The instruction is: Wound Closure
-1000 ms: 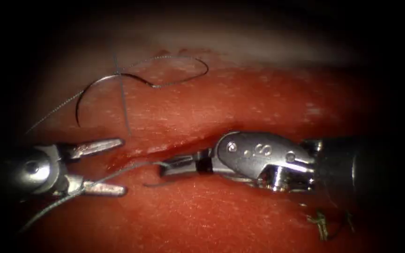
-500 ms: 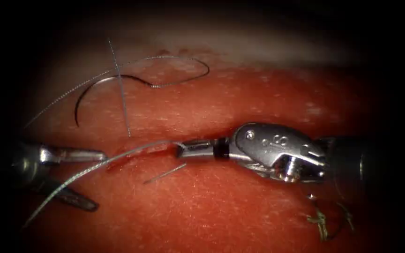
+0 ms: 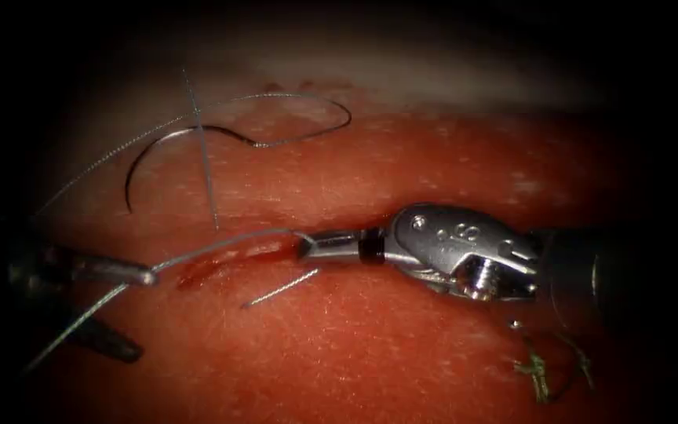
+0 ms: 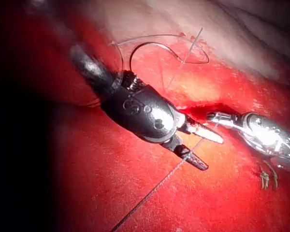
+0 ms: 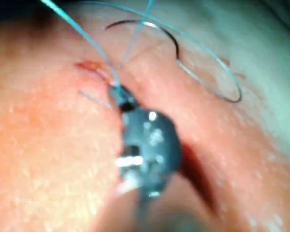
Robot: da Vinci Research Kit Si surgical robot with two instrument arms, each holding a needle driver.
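The curved needle [image 3: 144, 153] lies loose on the tissue [image 3: 402, 353], beyond the cut [image 3: 217, 263] and to its left; neither tool holds it and it is not in the tissue. Its thread [image 3: 331, 122] loops beside it. My right tool [image 3: 304, 245] is shut on the thread [image 3: 221, 246] right at the cut; that strand runs in a slack curve to the left and then down past the left tool. My left tool [image 3: 144, 312] holds nothing, its jaws wide open on either side of the strand. In the left wrist view the left tool [image 4: 209, 152] is open, with the thread [image 4: 159, 186] crossing its lower jaw.
A short loose thread end [image 3: 280, 288] lies on the tissue just below the cut. A knotted stitch with cut ends [image 3: 539, 371] sits at the lower right. Red fluid fills the cut. In the right wrist view the needle [image 5: 154, 30] rests beyond the right tool [image 5: 117, 93].
My right tool has moved right and up with the thread, drawing the strand across the cut. The left tool has backed away to the left, still open.
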